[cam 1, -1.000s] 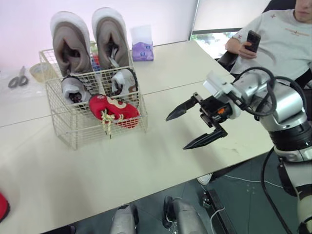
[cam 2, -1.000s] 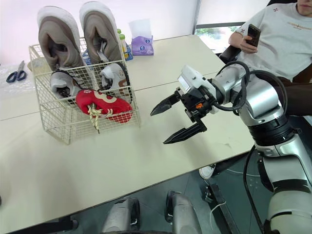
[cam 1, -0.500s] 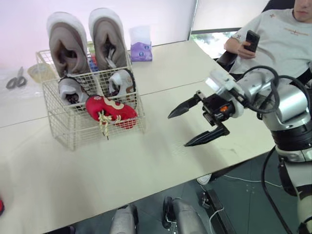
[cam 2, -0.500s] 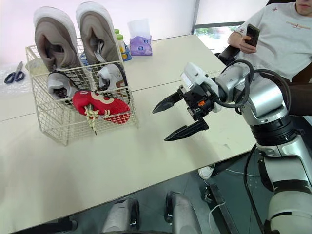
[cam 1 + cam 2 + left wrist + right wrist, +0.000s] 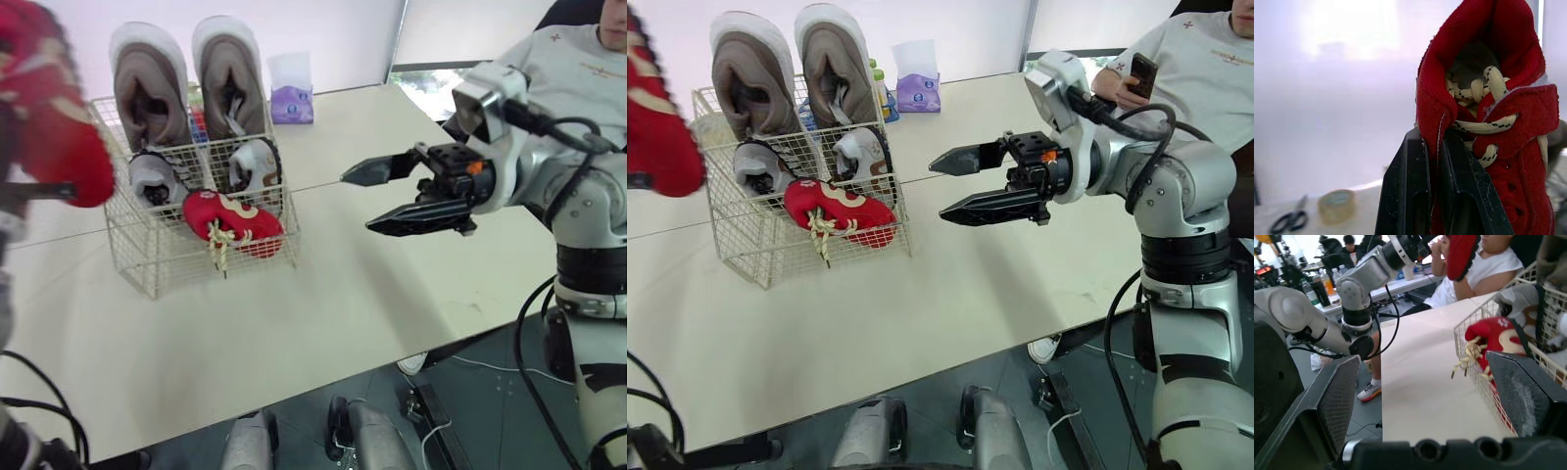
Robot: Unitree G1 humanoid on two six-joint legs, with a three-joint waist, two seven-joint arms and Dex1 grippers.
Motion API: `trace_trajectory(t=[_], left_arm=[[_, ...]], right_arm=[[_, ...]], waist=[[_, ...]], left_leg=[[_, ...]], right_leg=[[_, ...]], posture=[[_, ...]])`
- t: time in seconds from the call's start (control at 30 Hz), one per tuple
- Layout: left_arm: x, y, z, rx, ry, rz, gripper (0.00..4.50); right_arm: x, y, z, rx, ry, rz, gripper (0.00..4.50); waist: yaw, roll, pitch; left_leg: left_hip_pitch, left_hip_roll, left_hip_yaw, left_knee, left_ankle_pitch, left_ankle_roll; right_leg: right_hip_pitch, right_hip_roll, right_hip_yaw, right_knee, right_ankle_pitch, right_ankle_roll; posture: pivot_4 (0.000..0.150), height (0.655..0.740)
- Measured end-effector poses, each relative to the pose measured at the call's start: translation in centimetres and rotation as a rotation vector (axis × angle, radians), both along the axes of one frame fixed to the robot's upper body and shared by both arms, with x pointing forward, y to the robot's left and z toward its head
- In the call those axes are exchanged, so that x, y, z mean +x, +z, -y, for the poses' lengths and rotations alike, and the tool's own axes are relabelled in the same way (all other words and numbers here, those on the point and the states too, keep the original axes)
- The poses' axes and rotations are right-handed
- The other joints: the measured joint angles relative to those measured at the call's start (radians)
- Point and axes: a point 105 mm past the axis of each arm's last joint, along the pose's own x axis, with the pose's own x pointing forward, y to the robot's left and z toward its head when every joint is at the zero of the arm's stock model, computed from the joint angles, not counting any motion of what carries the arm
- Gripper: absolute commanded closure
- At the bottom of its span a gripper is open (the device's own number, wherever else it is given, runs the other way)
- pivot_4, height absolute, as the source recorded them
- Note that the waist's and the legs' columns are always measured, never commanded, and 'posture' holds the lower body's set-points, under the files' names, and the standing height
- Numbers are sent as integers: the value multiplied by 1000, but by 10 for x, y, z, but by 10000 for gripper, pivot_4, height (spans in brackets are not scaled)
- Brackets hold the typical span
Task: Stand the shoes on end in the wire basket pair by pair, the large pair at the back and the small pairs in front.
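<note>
My left gripper (image 5: 1432,142) is shut on the collar of a red shoe with cream laces (image 5: 49,108), held high at the far left, level with the basket's top. The wire basket (image 5: 147,264) stands on the table. A large grey pair (image 5: 147,88) stands on end at its back, a small white-grey pair (image 5: 255,162) in front of it. The other red shoe (image 5: 235,220) lies on its side against the front wire, laces hanging out. My right gripper (image 5: 359,203) hovers open and empty over the table, right of the basket, pointing at it.
A purple tissue box (image 5: 291,98) stands behind the basket, with bottles (image 5: 877,83) beside it. A person with a phone (image 5: 578,59) sits at the table's far right corner. Scissors (image 5: 1288,223) and a tape roll (image 5: 1337,203) lie at the far left.
My left arm has come up into view at the left, carrying a red shoe. The right gripper has risen and levelled out, still open. The camera has shifted slightly.
</note>
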Motion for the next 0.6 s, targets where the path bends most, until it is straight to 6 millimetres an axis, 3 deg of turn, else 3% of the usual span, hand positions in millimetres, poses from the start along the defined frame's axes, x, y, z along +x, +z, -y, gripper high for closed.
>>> trace_trajectory(t=[0.13, 0.3, 0.6], left_arm=[[11, -19, 13, -27, -18, -15, 44758], [13, -45, 6, -65, 58, -55, 44758], [15, -58, -10, -69, 183, -27, 44758]], right_arm=[[0, 3, 2, 3, -24, 13, 0], [2, 4, 7, -9, -60, 26, 0], [4, 4, 4, 1, -67, 26, 0]], waist=[[1, 0, 0], [2, 0, 0], [3, 0, 0]], left_leg=[[1, 0, -6, 3, 0, 0], [0, 2, -12, 7, 0, 0], [-1, 2, -13, 9, 0, 0]], right_leg=[[0, 4, 1, 1, 0, 0], [3, 11, 4, 0, -1, -2], [6, 12, 4, -3, -2, -4]], posture=[[1500, 7400], [1500, 7400], [1500, 7400]])
